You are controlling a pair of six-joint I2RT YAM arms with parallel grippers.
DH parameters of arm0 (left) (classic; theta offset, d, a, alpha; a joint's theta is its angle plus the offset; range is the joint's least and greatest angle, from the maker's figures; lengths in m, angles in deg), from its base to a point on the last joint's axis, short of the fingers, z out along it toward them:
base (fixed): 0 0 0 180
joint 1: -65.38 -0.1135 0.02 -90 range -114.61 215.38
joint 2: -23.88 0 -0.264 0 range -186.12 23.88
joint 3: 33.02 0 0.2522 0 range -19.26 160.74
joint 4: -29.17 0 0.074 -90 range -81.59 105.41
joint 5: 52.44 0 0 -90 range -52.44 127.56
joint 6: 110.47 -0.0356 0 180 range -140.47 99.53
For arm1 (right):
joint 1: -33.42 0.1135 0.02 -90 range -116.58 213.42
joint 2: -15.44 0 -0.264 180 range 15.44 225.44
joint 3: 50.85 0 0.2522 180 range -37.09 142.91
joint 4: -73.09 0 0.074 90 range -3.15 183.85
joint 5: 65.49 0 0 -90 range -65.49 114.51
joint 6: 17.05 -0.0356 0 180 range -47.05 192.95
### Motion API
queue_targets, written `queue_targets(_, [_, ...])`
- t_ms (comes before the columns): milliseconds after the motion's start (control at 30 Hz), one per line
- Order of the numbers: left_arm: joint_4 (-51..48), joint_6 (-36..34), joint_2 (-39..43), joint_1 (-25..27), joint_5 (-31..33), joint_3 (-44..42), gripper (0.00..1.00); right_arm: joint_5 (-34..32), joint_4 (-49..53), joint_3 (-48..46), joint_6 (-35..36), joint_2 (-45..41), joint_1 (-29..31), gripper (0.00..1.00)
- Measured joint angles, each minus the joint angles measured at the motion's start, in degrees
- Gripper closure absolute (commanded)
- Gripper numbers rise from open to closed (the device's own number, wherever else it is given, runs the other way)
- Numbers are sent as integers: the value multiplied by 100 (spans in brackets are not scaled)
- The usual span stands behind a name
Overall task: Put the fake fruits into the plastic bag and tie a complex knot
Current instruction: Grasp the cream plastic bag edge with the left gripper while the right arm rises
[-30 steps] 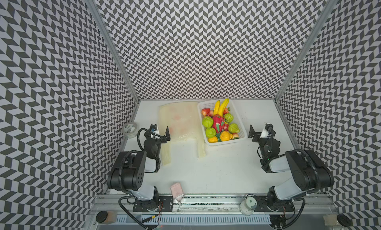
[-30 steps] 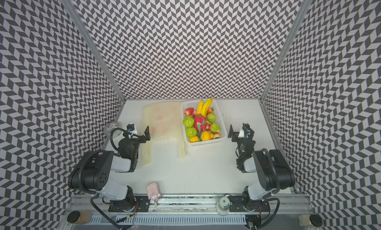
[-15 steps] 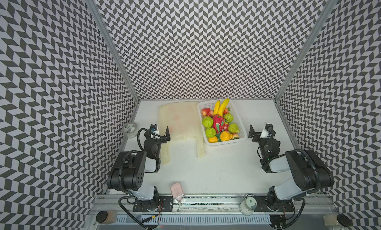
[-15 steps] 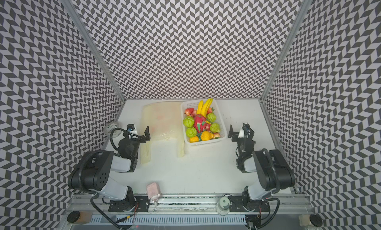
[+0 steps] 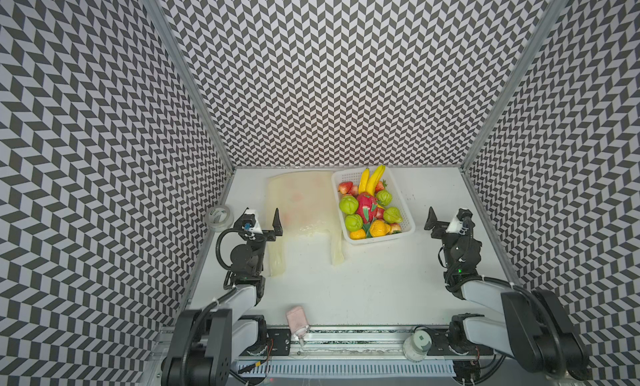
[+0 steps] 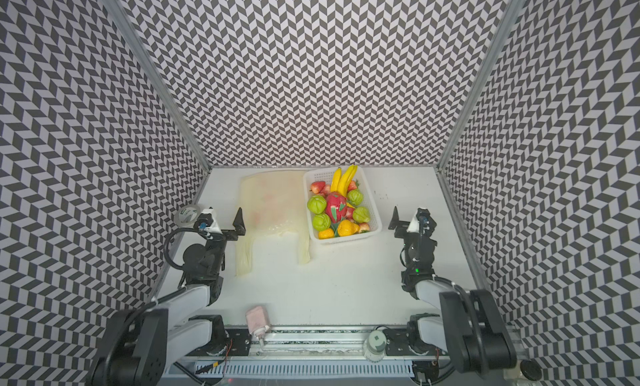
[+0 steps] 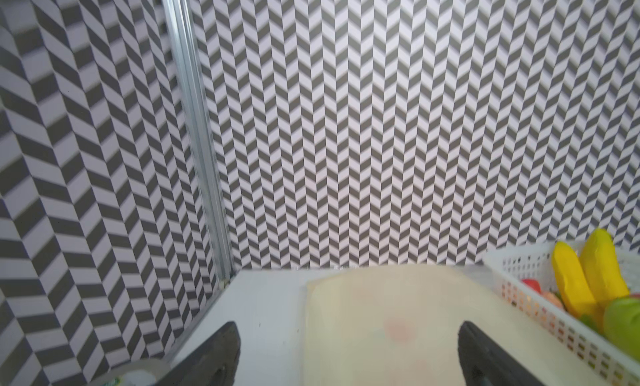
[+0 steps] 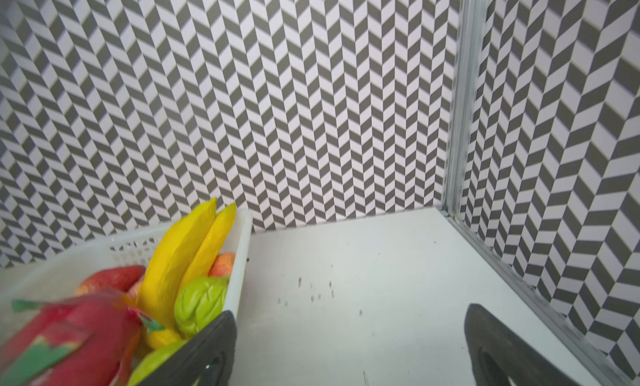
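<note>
The plastic bag (image 5: pixel 301 204) lies flat and pale yellow on the white table, its two handle strips (image 5: pixel 277 259) pointing to the front. Beside it on the right, the fake fruits fill a white basket (image 5: pixel 381 238): yellow bananas (image 5: pixel 372 178), a red dragon fruit (image 5: pixel 367 206), green ones (image 5: pixel 348 205), oranges (image 5: pixel 379 228). My left gripper (image 5: pixel 264 225) is open at the bag's left edge, holding nothing; the bag (image 7: pixel 398 318) shows between its fingers (image 7: pixel 221 353). To the right of the basket, my right gripper (image 5: pixel 446 221) is open and empty over bare table (image 8: pixel 346 297). No knot shows.
A roll of clear tape (image 5: pixel 218 216) sits by the left wall. A pink object (image 5: pixel 296 316) and a white round part (image 5: pixel 417 341) lie at the front rail. Chevron walls with metal corner posts (image 7: pixel 194 131) close three sides.
</note>
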Motion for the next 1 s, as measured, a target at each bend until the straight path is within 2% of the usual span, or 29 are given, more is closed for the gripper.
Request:
queue_targets(133, [-682,0,811,450,129,293,6,22,1172,501,-267,-918,-7,0])
queue_targets(267, [-1838,13,1038,776,114,1128,10,328,2400,1005,-549,-1495,-9,0])
queue_targets(467, [-3724,-31,1176,918,-293,2645,10,1185,4037,1827,-855,-1733,-9,0])
queue_targets(633, [-5416,-498,1193,927,-715,3687,10,1731,4977,2350,-894,-1821,-9,0])
queue_targets(833, [-7069,-1480,1073,1014,-820,4002,10,2079,5425,2389,-916,-1902,-9,0])
queue_targets(1000, [-7816,-2350,824,1775,-348,3694,7,2205,5532,2389,-903,-1902,-9,0])
